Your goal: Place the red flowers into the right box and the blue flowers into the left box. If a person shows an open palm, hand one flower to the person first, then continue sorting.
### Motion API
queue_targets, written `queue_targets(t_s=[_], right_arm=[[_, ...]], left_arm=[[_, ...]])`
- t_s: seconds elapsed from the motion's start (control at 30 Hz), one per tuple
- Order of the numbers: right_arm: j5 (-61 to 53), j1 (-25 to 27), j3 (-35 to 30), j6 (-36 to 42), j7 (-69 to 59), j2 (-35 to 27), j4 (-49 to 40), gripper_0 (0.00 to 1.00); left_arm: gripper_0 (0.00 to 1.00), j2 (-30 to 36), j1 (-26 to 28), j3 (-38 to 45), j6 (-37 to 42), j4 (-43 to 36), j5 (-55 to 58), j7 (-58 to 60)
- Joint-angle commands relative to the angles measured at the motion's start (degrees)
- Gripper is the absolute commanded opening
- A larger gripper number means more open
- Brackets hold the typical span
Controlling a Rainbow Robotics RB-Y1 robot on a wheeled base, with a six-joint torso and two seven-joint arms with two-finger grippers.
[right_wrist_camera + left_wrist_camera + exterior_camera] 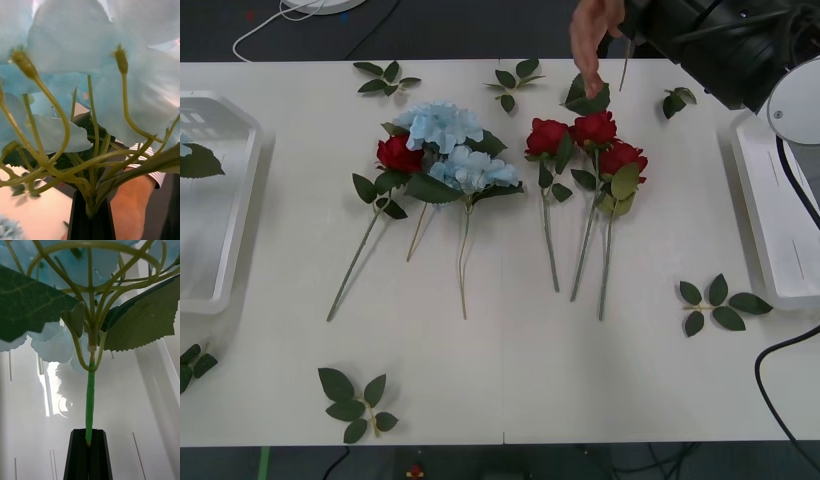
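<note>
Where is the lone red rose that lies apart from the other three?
Front view: the lone red rose lies left of centre on the table, touching the blue flowers on their left.

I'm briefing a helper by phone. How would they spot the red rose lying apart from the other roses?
On the white table, find the pale blue flowers left of centre. The lone red rose lies against their left side; the three other roses lie grouped to their right.
</note>
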Motion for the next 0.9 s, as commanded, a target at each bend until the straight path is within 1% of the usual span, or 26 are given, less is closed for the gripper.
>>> queue_targets(t_s=[0.03, 0.23, 0.5, 0.53, 0.57, 0.6, 0.63, 0.9], right_arm=[[4.14, -5.58, 0.12, -3.52, -0.24, 3.33, 4.77, 0.00], [6.16, -6.46, 0.12, -5.63, -0.33, 3.94, 7.67, 0.00], [6.16, -6.37, 0.12, -5.71, -0.50, 3.94, 7.76, 0.00], [6.16, -6.37, 0.12, -5.80, -0.59, 3.94, 7.76, 0.20], [5.99, -6.37, 0.12, -5.71, -0.59, 3.94, 7.76, 0.49], [5.64, -6.37, 0.12, -5.80, -0.77, 3.94, 7.85, 0.99], [4.85, -6.37, 0.12, -5.80, -0.77, 3.94, 7.94, 1.00], [4.23, -6.37, 0.12, -5.80, -0.77, 3.94, 7.94, 1.00]], left_arm=[[0.00, -0.03, 1.24, 0.07, -0.79, -1.78, 0.05, -1.09], [0.00, -0.03, 1.24, 0.16, -0.87, -1.78, 0.05, -1.17], [0.00, -0.03, 1.24, 0.16, -0.87, -1.78, 0.05, -1.17], [0.00, -0.03, 1.24, 0.16, -0.87, -1.78, 0.05, -1.17], [0.00, -0.03, 1.24, 0.16, -0.87, -1.78, 0.05, -1.17], [0.00, -0.03, 1.24, 0.16, -0.87, -1.78, 0.05, -1.17], [0.00, -0.03, 1.24, 0.16, -0.87, -1.78, 0.05, -1.17], [0.00, -0.03, 1.24, 0.16, -0.87, -1.78, 0.05, -1.17]])
